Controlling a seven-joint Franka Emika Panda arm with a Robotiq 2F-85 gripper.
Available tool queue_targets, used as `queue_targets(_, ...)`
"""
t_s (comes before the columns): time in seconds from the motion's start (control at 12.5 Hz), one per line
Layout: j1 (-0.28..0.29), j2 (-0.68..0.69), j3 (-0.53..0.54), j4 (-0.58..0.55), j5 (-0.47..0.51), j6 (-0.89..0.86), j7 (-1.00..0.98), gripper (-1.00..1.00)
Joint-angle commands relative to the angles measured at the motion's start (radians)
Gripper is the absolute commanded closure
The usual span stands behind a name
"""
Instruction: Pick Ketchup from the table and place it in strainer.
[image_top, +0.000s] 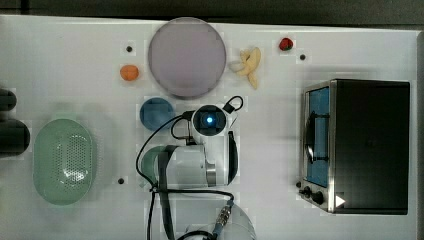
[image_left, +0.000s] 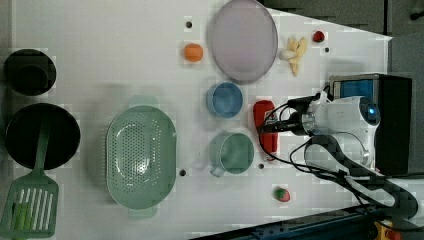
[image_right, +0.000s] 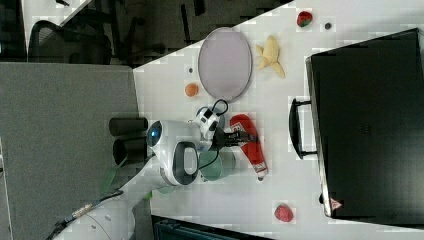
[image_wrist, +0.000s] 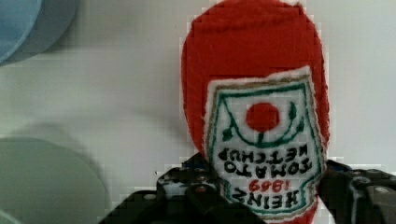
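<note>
Ketchup (image_wrist: 254, 116) lay between the gripper (image_wrist: 261, 196) fingers, which flanked it — firm grip uncertain; lifting and carrying to the strainer (image_left: 141, 157) remained.

The Ketchup (image_wrist: 261, 121) is a slim red bottle of soft, felt-like material, with a whitish label that shows a green outline, a red tomato and the words "Heinz Tomato Ketchup". It lies flat on the white table, its white cap end pointing to the bottom of the right view.

The strainer (image_left: 141, 157) is a large pale green oval basket with many small holes in its bottom and a small handle at each end. It stands upright on the table with nothing inside — well apart from the bottle.
</note>
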Motion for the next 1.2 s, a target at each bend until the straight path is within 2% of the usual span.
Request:
queue_targets(0.08, -0.002, -0.13, 0.004, 0.007, 0.0, -0.003, -0.033, -0.26)
queue_targets(0.24, -0.001, -0.25, 0.014, 0.013, 0.001, -0.108, -0.031, -0.26)
queue_targets(0.4, 0.003, -0.366, 0.036, 0.044, 0.007, -0.288, -0.013, -0.26)
queue_targets(0.64, 0.026, -0.471, 0.101, 0.121, 0.074, -0.485, 0.009, -0.26)
queue_targets(0.88, 0.059, -0.482, 0.193, 0.19, 0.167, -0.543, 0.094, -0.26)
queue_targets(1.2, 0.106, -0.433, 0.345, 0.214, 0.186, -0.52, 0.465, -0.26)
